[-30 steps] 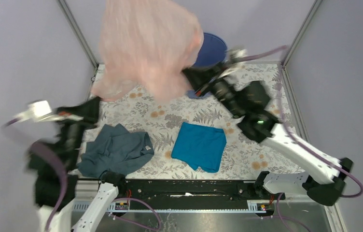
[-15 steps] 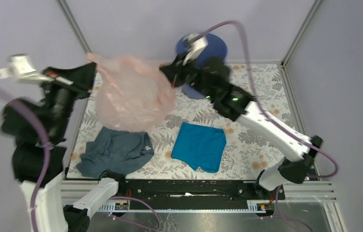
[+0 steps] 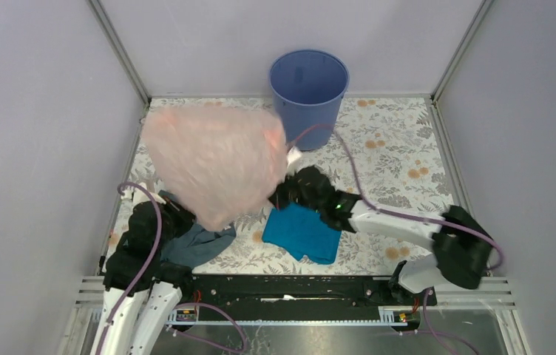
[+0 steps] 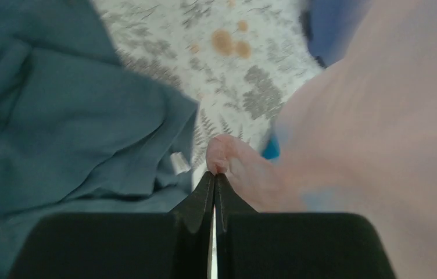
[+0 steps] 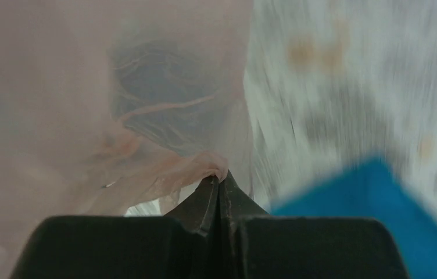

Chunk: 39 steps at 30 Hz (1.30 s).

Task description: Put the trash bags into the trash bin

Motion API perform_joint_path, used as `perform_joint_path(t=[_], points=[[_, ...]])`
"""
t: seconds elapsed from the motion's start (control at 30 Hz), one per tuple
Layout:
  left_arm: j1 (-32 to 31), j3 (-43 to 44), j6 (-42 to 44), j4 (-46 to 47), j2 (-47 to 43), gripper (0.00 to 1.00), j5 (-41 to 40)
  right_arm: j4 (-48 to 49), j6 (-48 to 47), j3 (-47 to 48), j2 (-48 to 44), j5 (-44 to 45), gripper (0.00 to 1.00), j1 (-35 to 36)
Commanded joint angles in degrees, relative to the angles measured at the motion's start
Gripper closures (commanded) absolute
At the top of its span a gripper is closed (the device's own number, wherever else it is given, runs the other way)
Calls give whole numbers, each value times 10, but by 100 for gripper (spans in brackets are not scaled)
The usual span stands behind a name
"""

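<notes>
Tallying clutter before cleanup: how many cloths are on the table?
2. A grey-blue cloth lies at the near left, partly hidden by the pink trash bag; a teal cloth lies near centre. The bag may hide others.

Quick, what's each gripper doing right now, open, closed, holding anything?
Left gripper: closed, pinching a fold of the pink trash bag.
Right gripper: closed, pinching the same bag.
</notes>
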Motion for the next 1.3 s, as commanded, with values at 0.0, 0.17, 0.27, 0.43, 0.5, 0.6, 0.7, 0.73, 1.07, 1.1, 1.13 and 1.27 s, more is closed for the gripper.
perform_joint_path(t=[0.0, 0.17, 0.27, 0.43, 0.5, 0.6, 0.7, 0.73, 1.07, 1.1, 1.13, 1.27], points=[[-2, 103, -6, 10, 5, 100, -28, -69, 33, -4, -1, 8, 100, 1], [-1, 374, 74, 51, 178, 100, 59, -195, -28, 240, -2, -3, 100, 1], [-1, 495, 95, 77, 210, 100, 99, -217, -29, 330, -14, -25, 100, 1], [-1, 421, 106, 93, 127, 100, 8, -119, -20, 222, -69, 2, 100, 1], [-2, 325, 58, 39, 87, 100, -43, -125, -1, 152, -57, 37, 100, 1], [-2, 161, -12, -17, 33, 100, -11, -149, 30, 56, -9, 30, 100, 1], [-2, 75, -43, -19, -10, 100, 26, -153, 71, 3, 15, 37, 100, 1], [-2, 80, -36, -13, -9, 100, 26, -156, 74, 2, 13, 44, 100, 1], [-2, 433, 92, 84, 214, 100, 112, -222, -36, 275, -5, 14, 100, 1], [-2, 411, 82, 94, 204, 100, 115, -203, -26, 264, -8, 5, 100, 1], [-2, 378, 73, 106, 191, 100, 122, -189, -15, 244, -9, -10, 100, 1], [-2, 249, 20, 147, 147, 100, 192, -155, 23, 180, -21, -52, 100, 1]])
